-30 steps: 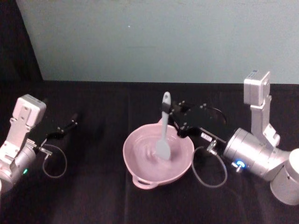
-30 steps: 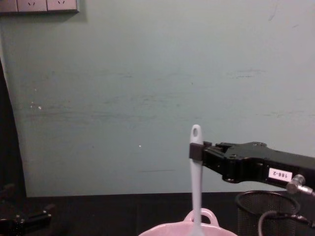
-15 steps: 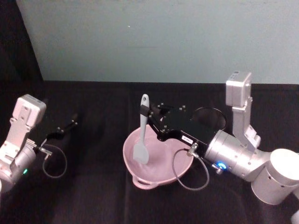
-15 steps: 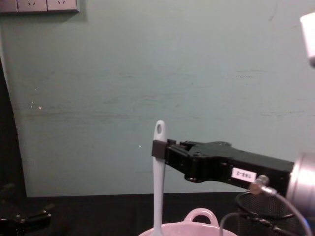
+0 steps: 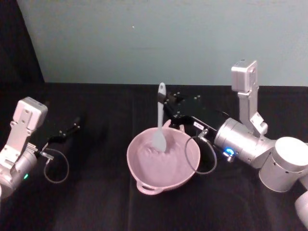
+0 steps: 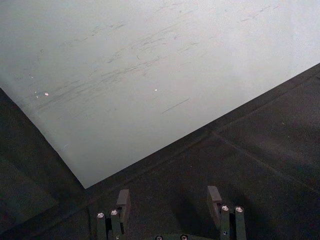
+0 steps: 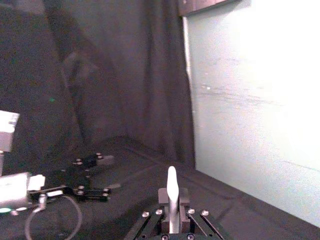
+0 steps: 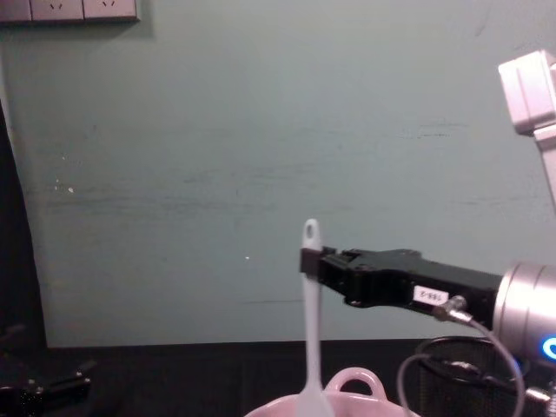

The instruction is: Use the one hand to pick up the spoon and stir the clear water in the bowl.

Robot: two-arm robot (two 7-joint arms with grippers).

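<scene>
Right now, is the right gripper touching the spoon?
Touching. The chest view shows the right gripper closed on the spoon, gripping its handle just below the holed end. The right wrist view shows the handle clamped the same way.

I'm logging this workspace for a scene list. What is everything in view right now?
bowl: one, pale pink, middle of the table.
spoon: one, white, upright, head down in the bowl.
mesh cup: one, black, on the table behind the right arm.
wall sockets: a few, white, top left of the wall.
table cover: one, black, under everything.
wall: one, pale green, behind the table.
cable: one, grey, looping off the right arm over the bowl's rim.
right tool: one, black, shut on the spoon's handle, above the bowl's far side.
left tool: one, black, open, parked over the table's left side.
</scene>
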